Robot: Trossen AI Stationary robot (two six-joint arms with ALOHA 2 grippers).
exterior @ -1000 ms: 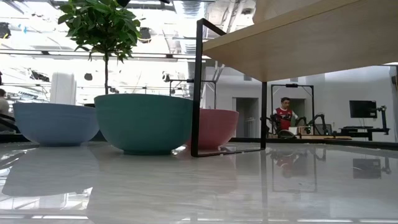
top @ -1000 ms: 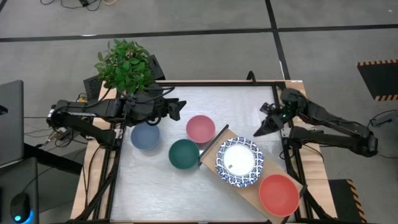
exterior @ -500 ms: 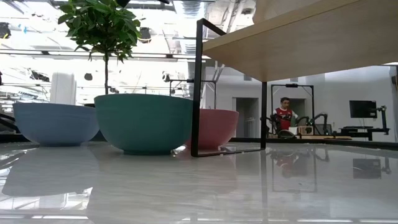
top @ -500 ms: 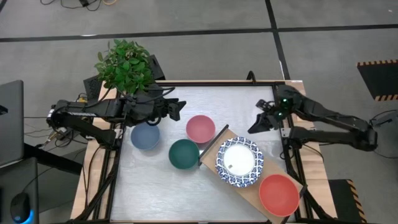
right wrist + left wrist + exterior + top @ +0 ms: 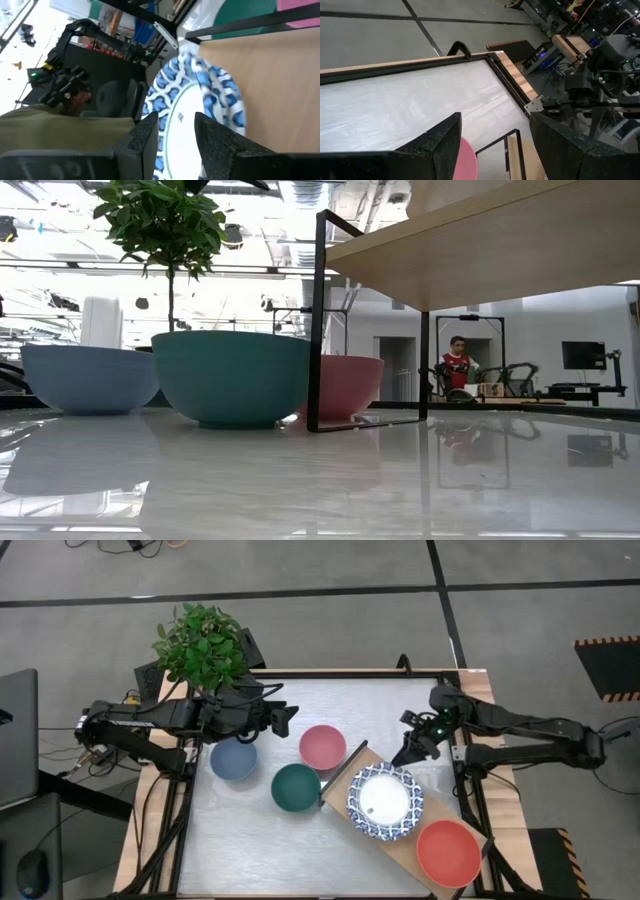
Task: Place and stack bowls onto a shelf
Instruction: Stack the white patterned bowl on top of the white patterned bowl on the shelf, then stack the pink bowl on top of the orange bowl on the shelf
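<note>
Right hand, fingers partly open and empty, hung just far-right of the white patterned bowl on the shelf. Left hand, open, empty, sat high to the far-left of the pink bowl.

Five bowls show: one blue-patterned white bowl and one red bowl on the shelf, plus pink, green and slate-blue ones on the table. One potted plant stands at the table's far left corner.
</note>
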